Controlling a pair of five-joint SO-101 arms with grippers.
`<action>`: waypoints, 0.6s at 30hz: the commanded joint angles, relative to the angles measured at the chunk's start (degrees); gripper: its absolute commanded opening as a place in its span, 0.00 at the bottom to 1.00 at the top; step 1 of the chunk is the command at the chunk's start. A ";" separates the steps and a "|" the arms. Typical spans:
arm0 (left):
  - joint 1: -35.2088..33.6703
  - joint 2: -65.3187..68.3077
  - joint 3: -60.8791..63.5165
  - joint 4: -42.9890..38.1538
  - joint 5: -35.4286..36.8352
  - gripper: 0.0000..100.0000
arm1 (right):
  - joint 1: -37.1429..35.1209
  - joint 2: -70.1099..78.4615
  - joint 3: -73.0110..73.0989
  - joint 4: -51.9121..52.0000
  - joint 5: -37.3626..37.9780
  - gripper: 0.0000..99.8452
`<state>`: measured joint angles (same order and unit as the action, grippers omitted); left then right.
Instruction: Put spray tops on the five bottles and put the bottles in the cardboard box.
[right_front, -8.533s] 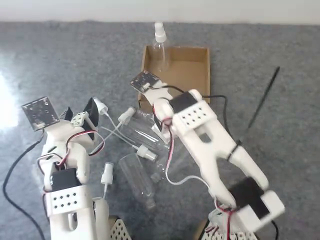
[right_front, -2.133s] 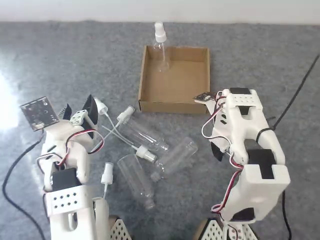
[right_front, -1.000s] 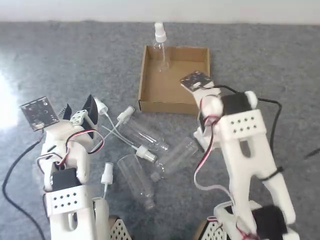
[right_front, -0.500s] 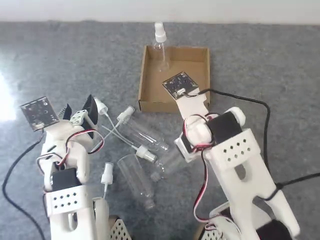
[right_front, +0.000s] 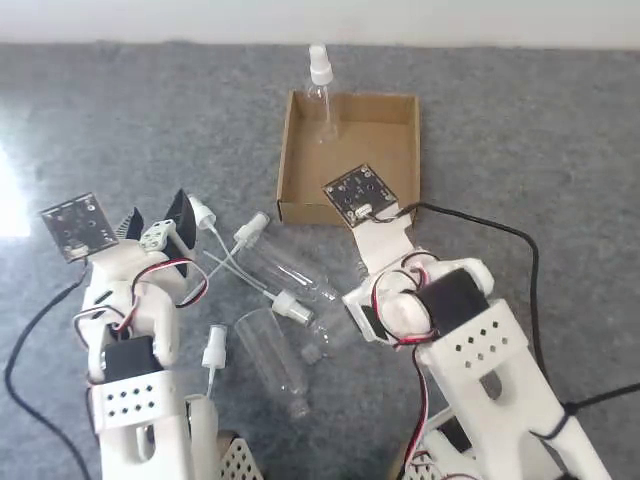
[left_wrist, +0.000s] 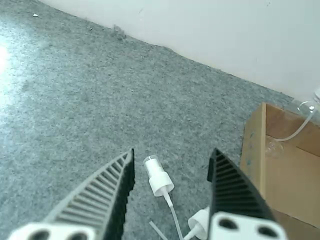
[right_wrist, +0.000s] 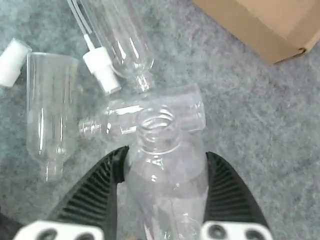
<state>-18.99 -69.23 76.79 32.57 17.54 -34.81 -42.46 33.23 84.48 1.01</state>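
Over the loose bottles (right_front: 290, 270) just near of the cardboard box (right_front: 350, 97), the right gripper (right_wrist: 165, 152) is clamped on an uncapped bottle (right_wrist: 159, 172), having swung in from the box's right side. The left gripper (left_wrist: 171, 152) stays spread above a spray top (left_wrist: 158, 181), so capping looks next.

We are looking at bright, even light spreading over the grey carpet (right_front: 130, 110), a washed-out glare patch blooming at its left edge, shadows lying soft and faint, and highlights glinting on the clear bottle (right_wrist: 165, 170).
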 joint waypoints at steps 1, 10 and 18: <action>0.18 0.35 -0.40 -1.67 0.53 0.23 | -0.22 -2.86 1.14 -4.00 -0.79 0.09; 0.18 0.35 -0.40 -1.67 0.53 0.23 | -0.22 -3.12 8.00 -12.00 -1.14 0.09; 0.18 0.35 -0.40 -1.67 0.53 0.23 | -0.13 -3.21 8.70 -12.00 -0.70 0.09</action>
<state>-18.99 -69.23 76.79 32.57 17.54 -34.81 -43.34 42.64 73.49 0.31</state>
